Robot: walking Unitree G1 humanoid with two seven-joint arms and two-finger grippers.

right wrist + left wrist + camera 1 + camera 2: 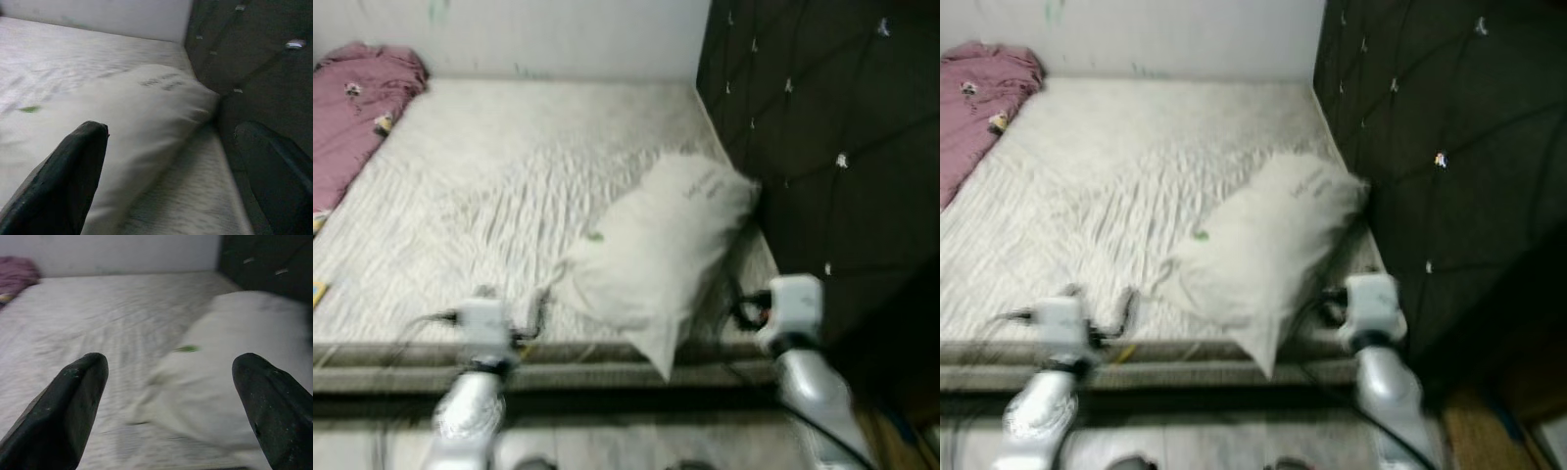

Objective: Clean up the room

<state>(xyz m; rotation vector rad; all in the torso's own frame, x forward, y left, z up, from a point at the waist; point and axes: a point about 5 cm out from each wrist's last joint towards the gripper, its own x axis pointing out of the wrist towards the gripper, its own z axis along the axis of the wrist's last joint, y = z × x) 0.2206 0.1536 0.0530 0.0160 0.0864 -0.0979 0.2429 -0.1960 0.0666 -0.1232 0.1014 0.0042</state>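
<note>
Bed (509,157) runs from the near edge, a grey-brown band right in front of the robot, back to a pale wall (558,34), with a dark tufted headboard (822,127) closing off the right side. Most of the white, ribbed mattress lies bare, so open room stretches to the left and toward the far wall; the tight spot is the right corner, where the headboard stands just beside the goods. One pillow (656,250) lies there, and one pink cloth (357,108) is bunched at the far left corner against the wall, well apart from the pillow. A sliver of something yellow shows at the left edge of the mattress, too small to tell. The pillow is white and plump, tilted, its upper end leaning near the headboard and its lower corner drooping over the near edge of the bed; it bears faint dark print near the top and a small green mark on its left side. Two silver arms reach to the near edge, one on each side of the pillow. The left claw (168,396) is spread wide and grasps nothing, pointing across the mattress with the pillow just ahead between its fingers (73,401). The right claw (171,171) is likewise released, one finger (63,181) set before the pillow's flank, the other before the headboard, the gap between pillow and headboard lying ahead. The head views are blurred.
</note>
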